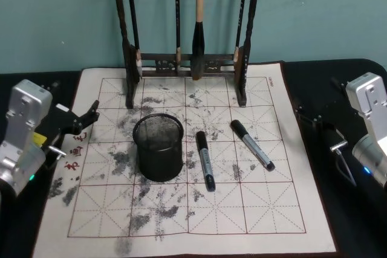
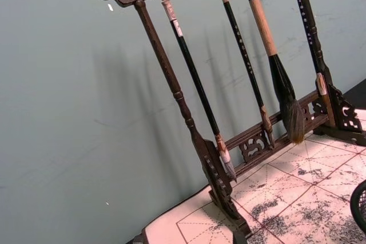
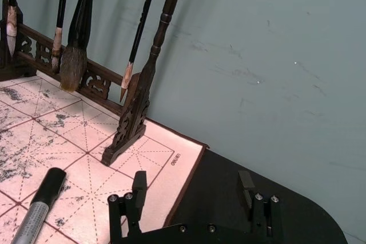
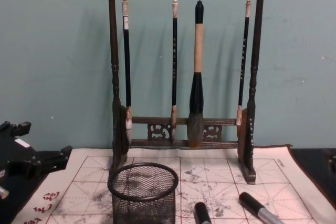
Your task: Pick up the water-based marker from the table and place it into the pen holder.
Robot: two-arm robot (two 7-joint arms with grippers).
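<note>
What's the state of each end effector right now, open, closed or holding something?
Left end effector: open, holding nothing.
Right end effector: open, holding nothing.

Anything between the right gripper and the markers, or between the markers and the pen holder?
Nothing blocks the right gripper: bare mat up to the right marker. The left marker lies flat between it and the pen holder, whose mouth is open.
</note>
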